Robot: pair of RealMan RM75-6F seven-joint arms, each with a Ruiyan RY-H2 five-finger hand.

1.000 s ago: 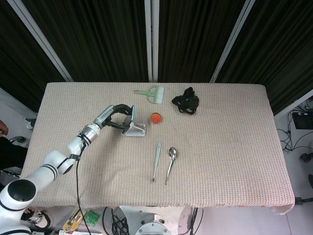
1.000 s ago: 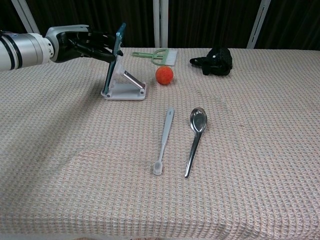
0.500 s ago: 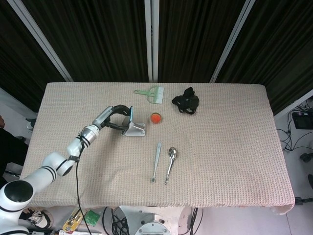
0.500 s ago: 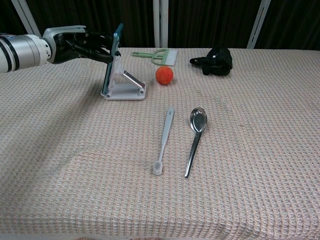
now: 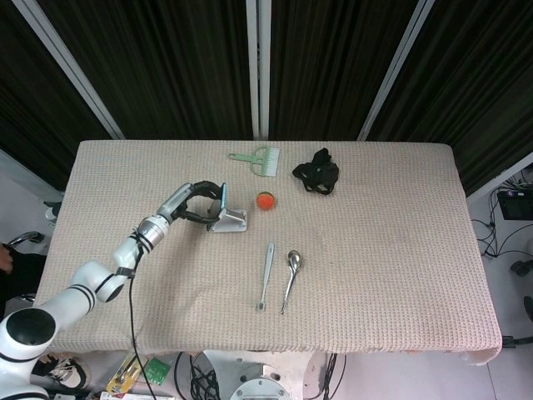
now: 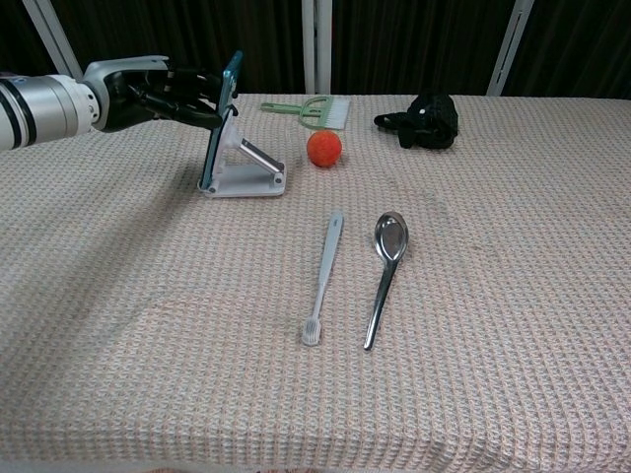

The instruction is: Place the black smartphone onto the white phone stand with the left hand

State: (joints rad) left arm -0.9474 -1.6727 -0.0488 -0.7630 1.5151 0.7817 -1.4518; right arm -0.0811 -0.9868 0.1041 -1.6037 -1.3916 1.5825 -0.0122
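I have the left hand (image 6: 158, 94) loosening its grip on the black smartphone in its teal-edged case (image 6: 223, 116), fingers wrapped on its upper part, with the phone leaning steeply on the white wedge-shaped phone stand (image 6: 245, 169); its lower edge looks seated in the stand's front lip (I can't quite confirm contact). I judge this to be the seating step, nearly done. Next I should finish loosening the fingers gently and draw back away from the stand, where the woven beige table cloth (image 6: 118, 296) offers room. The small orange ball (image 6: 323, 147) sits just beyond the stand. The right hand appears in neither view.
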